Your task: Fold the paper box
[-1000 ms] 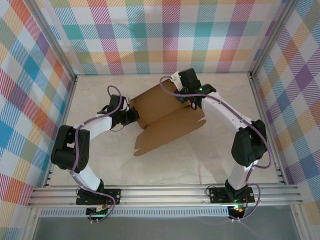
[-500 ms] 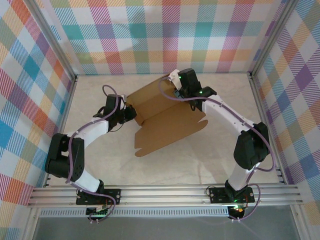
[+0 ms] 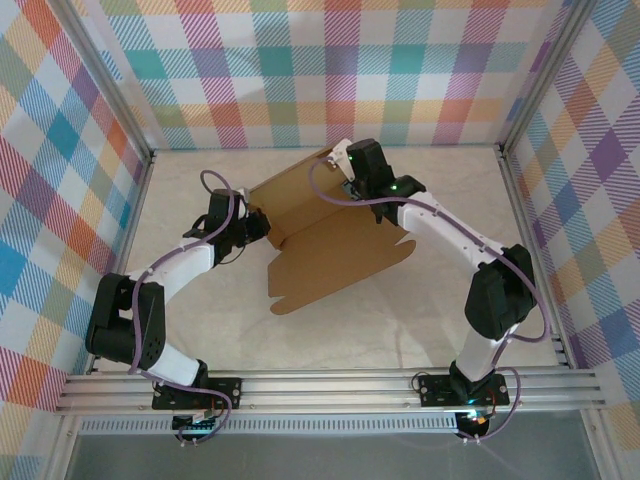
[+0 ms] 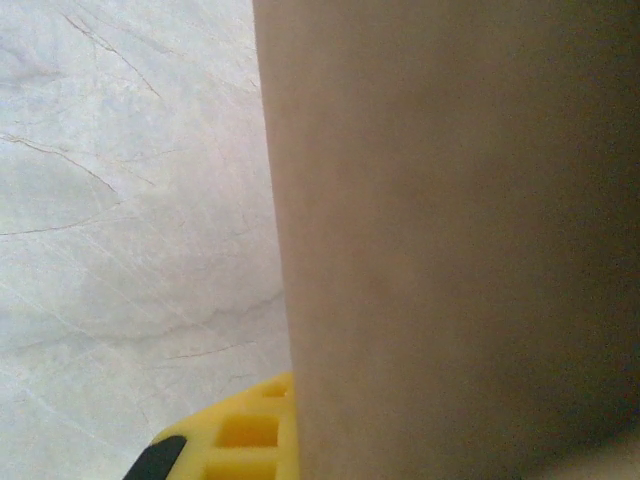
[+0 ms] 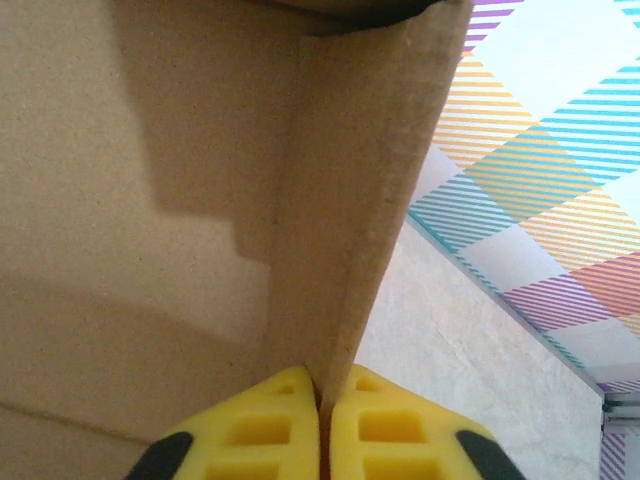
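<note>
Paper box, partly folded: left gripper pinched its left edge; right gripper clamped a raised flap.

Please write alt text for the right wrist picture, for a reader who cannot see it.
The right tool pinches the thin edge of a raised flap of the brown paper box between its yellow fingers. More cardboard spreads to the left; at the right are the pale table and a plaid wall.

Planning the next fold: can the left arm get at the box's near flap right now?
Probably not yet: the left gripper looks shut on the paper box's left edge. Once released, bare table leaves the way to that flap free.
</note>
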